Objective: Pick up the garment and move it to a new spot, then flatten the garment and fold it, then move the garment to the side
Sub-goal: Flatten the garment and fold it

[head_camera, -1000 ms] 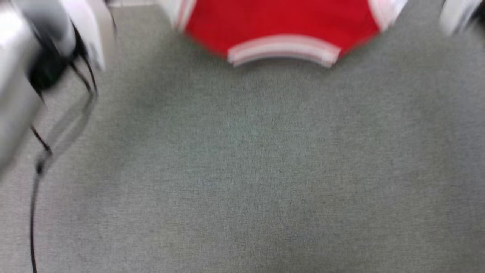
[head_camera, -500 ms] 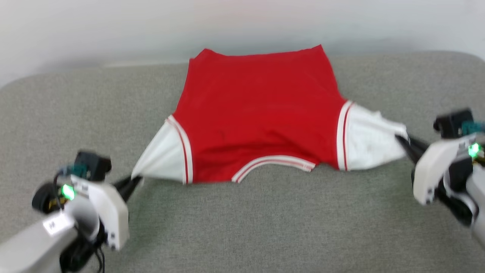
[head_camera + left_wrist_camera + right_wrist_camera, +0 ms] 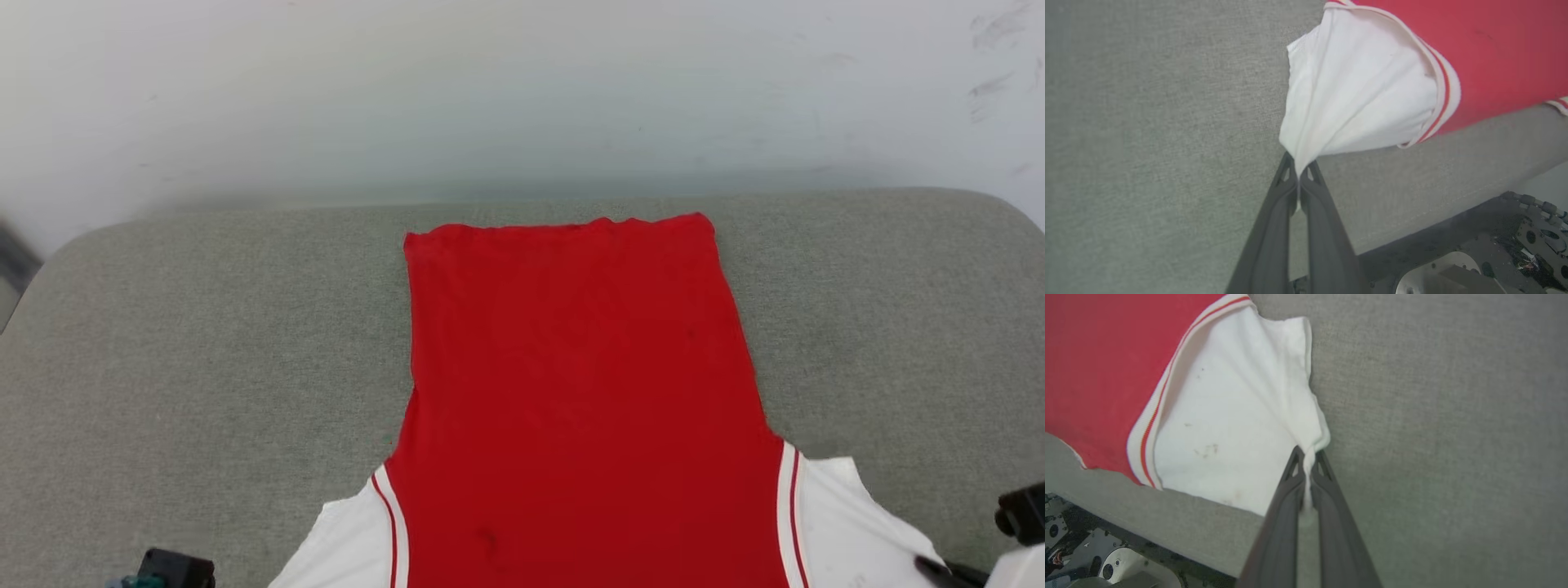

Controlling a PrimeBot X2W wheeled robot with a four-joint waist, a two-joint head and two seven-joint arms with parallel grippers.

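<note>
On cushion (image 3: 204,327): garment (image 3: 571,392) spread | wrist-close: left gripper (image 3: 1299,165), right gripper (image 3: 1308,456) pinching sleeves (image 3: 1355,90)

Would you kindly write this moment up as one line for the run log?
phase: flatten | garment: lying flat on grey padded surface | left gripper: shut on white sleeve | right gripper: shut on other white sleeve

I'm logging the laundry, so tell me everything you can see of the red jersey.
The red jersey lies spread, plain side up, on the grey fabric surface, hem toward the wall. Soft knit by its look. Red-white trim borders two white short sleeves. The left claw pinches the left sleeve tip, the right claw the right sleeve, which shows faint brown spots.
</note>
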